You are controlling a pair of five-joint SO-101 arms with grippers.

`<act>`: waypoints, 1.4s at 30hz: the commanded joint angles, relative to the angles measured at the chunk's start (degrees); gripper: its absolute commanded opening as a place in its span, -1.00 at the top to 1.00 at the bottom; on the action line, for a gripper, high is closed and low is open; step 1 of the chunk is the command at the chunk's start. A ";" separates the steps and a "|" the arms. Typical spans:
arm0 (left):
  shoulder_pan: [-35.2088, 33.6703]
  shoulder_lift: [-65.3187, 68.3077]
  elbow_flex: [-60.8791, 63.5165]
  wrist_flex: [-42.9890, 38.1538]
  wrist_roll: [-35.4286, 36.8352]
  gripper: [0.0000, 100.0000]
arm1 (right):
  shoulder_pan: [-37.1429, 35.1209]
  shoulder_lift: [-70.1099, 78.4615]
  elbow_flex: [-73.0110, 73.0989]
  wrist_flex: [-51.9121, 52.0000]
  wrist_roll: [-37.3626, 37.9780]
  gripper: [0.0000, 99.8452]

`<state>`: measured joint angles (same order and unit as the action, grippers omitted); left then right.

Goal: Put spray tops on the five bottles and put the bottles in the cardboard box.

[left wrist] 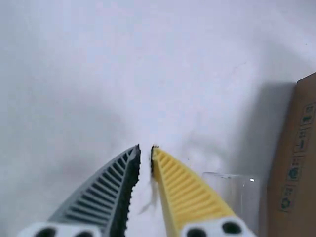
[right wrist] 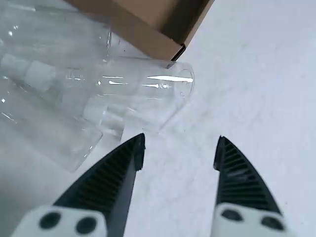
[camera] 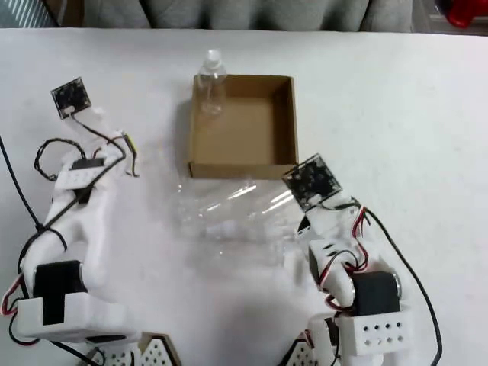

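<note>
A brown cardboard box (camera: 286,114) lies open at the table's middle. One clear bottle with a spray top (camera: 211,80) stands upright in its far left corner. Several clear bottles (camera: 229,217) lie in a heap on the table just in front of the box. My right gripper (right wrist: 178,148) is open, hanging close above the table beside the nearest lying bottle (right wrist: 148,89), with nothing between its fingers. My left gripper (left wrist: 145,155) is shut and empty over bare table, left of the box (left wrist: 296,163); a clear bottle's base (left wrist: 237,190) lies near its yellow finger.
The left arm (camera: 76,221) stands at the left of the table, the right arm (camera: 343,259) at the front right. The white table (camera: 396,114) has free room to the right of and behind the box. Chairs stand beyond the far edge.
</note>
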<state>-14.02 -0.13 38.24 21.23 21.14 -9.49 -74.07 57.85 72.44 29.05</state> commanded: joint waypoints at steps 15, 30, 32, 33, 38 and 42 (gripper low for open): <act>-5.23 -0.40 -5.45 0.26 6.42 0.91 | -6.37 31.96 -14.59 -1.89 -9.67 0.97; -2.77 -1.10 -7.65 8.79 -5.36 0.91 | 28.44 20.62 -0.26 -0.66 -0.26 0.97; -1.36 -2.86 -7.30 8.97 -6.24 0.91 | 29.85 20.35 6.24 -8.66 -2.37 0.97; -0.57 -4.79 -7.12 10.46 -7.38 0.91 | 29.93 20.35 9.23 -11.82 -3.25 0.97; 4.35 -17.19 -7.65 19.96 -17.23 0.91 | 30.81 20.18 14.42 -18.42 -5.63 0.97; 9.01 -22.02 -8.18 21.80 -20.75 0.91 | 31.08 20.44 14.95 -19.21 -5.63 0.97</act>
<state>-10.15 -15.25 34.11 41.54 4.00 20.84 -52.88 72.88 54.95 23.96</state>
